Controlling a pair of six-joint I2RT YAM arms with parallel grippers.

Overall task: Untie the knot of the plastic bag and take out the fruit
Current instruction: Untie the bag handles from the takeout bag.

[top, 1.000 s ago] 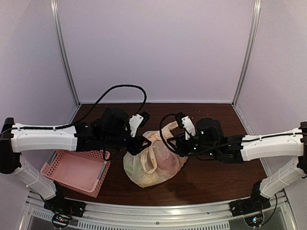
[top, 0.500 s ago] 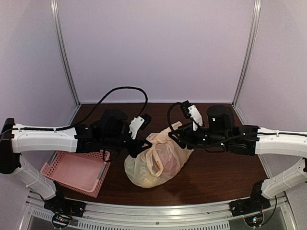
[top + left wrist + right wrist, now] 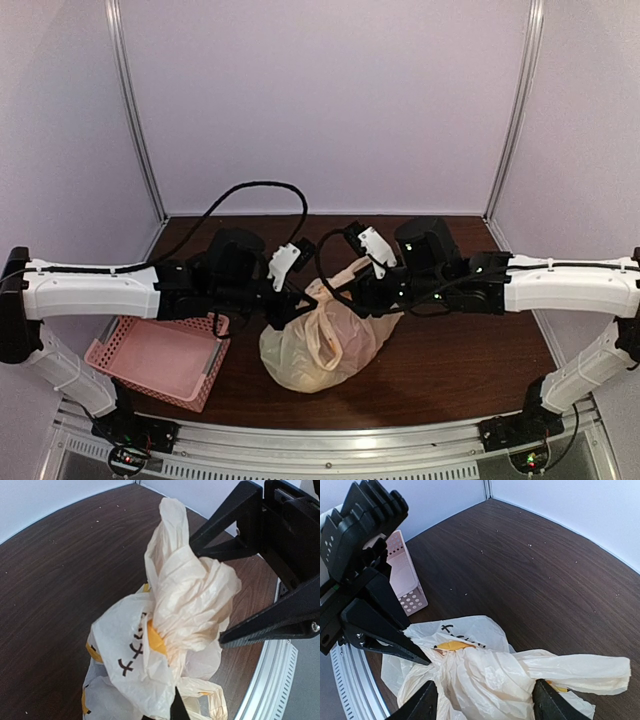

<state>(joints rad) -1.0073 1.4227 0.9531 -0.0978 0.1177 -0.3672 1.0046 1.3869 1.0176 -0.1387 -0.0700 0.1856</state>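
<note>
Dark wood-grain table (image 3: 450, 370), pale lilac walls (image 3: 320, 100) behind and at both sides, metal rail (image 3: 330, 440) along the near edge, pink perforated basket (image 3: 160, 360) at near left. Plastic bag (image 3: 315, 350) sits mid-table between the arms, knot (image 3: 192, 595) standing up as a crumpled tail; left gripper (image 3: 417, 655) clamped tight on bag plastic just below the knot. Right gripper (image 3: 485, 702) open, jaws spread either side of the knot, not pinching it
</note>
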